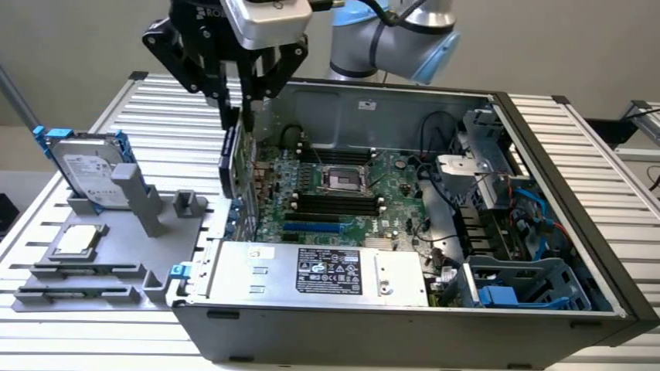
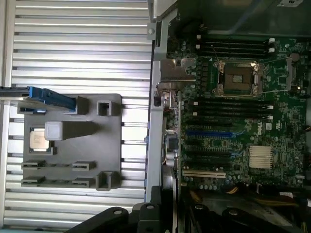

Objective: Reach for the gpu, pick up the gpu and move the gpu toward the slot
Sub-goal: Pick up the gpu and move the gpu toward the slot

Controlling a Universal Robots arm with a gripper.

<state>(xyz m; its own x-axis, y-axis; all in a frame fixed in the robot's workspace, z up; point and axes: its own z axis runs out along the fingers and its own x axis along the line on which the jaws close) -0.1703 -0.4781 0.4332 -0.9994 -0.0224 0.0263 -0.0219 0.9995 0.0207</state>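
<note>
One card is in play: the gpu (image 1: 231, 158) hangs edge-down from the tool (image 1: 235, 116), whose black fingers are closed on its upper edge. It sits just inside the open computer case (image 1: 536, 232), close along the case wall on the exterior view's left, above the motherboard (image 1: 341, 193) and its row of expansion slots. In the wrist view the card's silver end bracket (image 2: 171, 73) shows near the case's rear edge, with the blue slot (image 2: 209, 132) and other slots lying alongside.

The grey fixture (image 1: 103, 255) on the slatted counter (image 1: 608, 154) holds the hard drive (image 1: 91, 174) upright in its blue frame, and the small square chip (image 1: 79, 241) lies flat nearby; both are well apart from the tool.

Risks, as I judge them: the card rides very close to the case wall, so a small sideways drift could knock the bracket against the sheet metal and twist the card in the grip. A tilted card would meet the slot crooked and jam or scrape neighbouring connectors. Whether the card's edge lines up with a slot I cannot tell.
</note>
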